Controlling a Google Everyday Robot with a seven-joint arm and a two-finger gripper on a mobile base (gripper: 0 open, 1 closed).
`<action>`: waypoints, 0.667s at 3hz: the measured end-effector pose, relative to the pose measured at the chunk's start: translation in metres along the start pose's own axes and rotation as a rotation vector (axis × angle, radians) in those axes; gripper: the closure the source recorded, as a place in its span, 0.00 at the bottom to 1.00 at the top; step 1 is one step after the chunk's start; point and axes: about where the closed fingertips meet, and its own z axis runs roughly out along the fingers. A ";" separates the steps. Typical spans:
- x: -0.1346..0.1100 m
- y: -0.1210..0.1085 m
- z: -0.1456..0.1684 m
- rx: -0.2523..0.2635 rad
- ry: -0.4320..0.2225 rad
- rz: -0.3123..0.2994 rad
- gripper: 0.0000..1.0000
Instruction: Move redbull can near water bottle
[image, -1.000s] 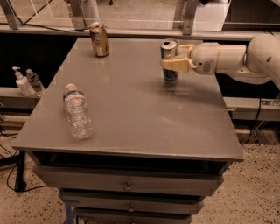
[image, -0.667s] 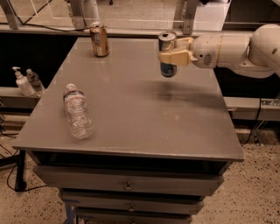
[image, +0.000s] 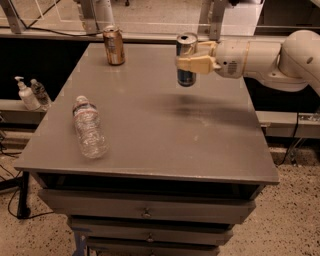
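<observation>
The redbull can (image: 186, 76), slim, blue and silver with a silver top, hangs upright in the air above the far middle of the grey table (image: 165, 130). My gripper (image: 192, 62) reaches in from the right and is shut on the can's middle. The water bottle (image: 90, 127), clear and crinkled with a pale label band, lies on its side near the table's front left. The can is well to the right of and behind the bottle.
A brown-gold can (image: 114, 46) stands at the table's far left. A white pump bottle (image: 24, 94) and a small clear bottle (image: 39, 92) sit on a shelf left of the table. Drawers sit below the front edge.
My gripper has lifted the redbull can off the table and carried it left, toward the table's middle. The bottle and the brown-gold can have not moved.
</observation>
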 end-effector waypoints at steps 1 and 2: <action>-0.017 0.030 0.034 -0.036 -0.082 0.031 1.00; -0.017 0.074 0.072 -0.115 -0.109 0.057 1.00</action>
